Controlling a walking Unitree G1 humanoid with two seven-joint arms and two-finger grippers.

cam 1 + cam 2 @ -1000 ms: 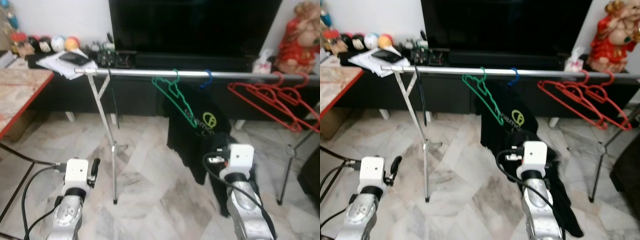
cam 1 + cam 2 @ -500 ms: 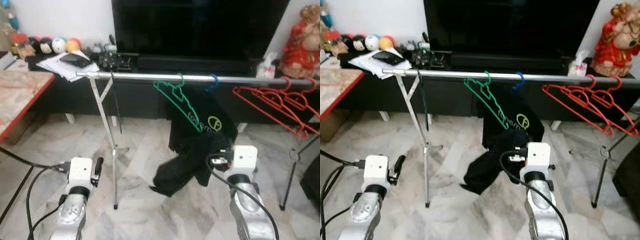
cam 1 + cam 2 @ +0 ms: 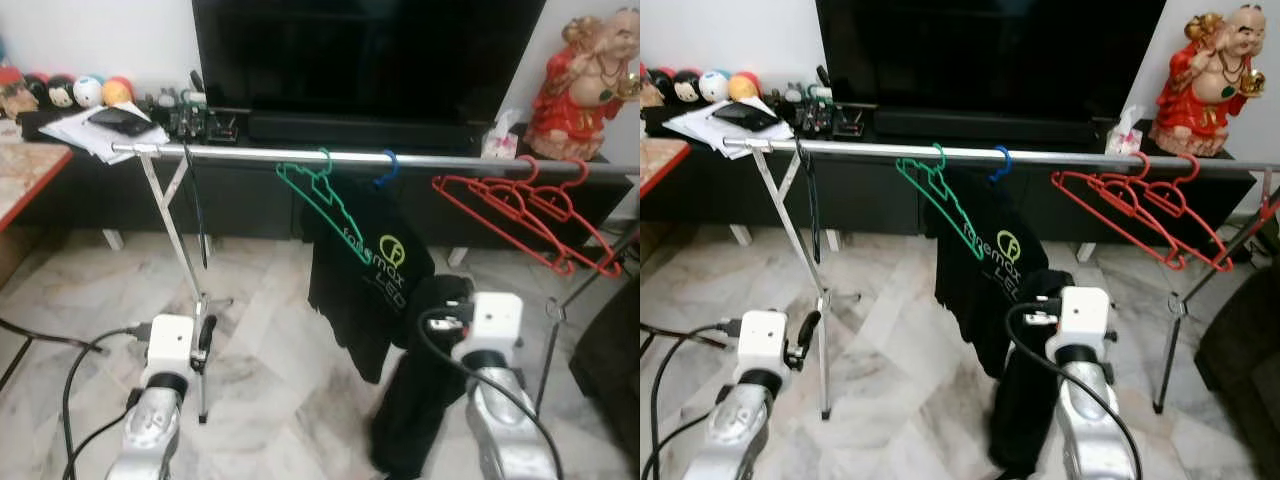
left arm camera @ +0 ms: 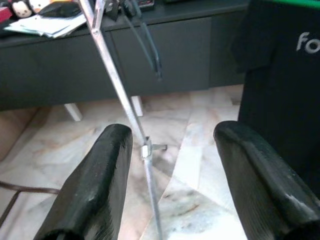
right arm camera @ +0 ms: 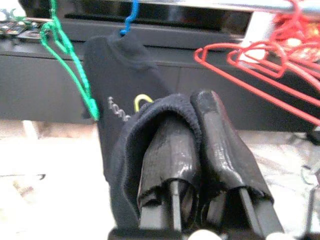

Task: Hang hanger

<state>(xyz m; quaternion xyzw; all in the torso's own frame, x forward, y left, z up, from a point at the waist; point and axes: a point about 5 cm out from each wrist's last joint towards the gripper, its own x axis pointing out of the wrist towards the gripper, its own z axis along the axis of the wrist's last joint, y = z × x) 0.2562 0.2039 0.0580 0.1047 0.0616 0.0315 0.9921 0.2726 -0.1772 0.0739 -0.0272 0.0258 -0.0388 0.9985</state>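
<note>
A silver clothes rail (image 3: 250,153) crosses in front of me. On it hang a green hanger (image 3: 325,205), bare, a blue hanger (image 3: 386,168) carrying a black T-shirt (image 3: 350,290) with a yellow-green logo, and red hangers (image 3: 520,205) to the right. My right gripper (image 5: 192,112) is shut on a black garment (image 3: 415,400) that drapes over one finger and hangs down towards the floor, just right of the T-shirt and below the rail. My left gripper (image 4: 172,132) is open and holds nothing, low near the rack's left leg (image 4: 130,115).
Behind the rail stand a black TV cabinet (image 3: 240,195) and a large TV (image 3: 370,50). Balls and papers (image 3: 100,125) lie at its left end, a red statue (image 3: 580,80) at its right. A cable (image 3: 40,340) runs over the marble floor; something dark (image 3: 615,360) sits far right.
The black garment in my right gripper swung out to the left half a second ago and now hangs straight down. The camera has shifted, so the whole scene sits differently.
</note>
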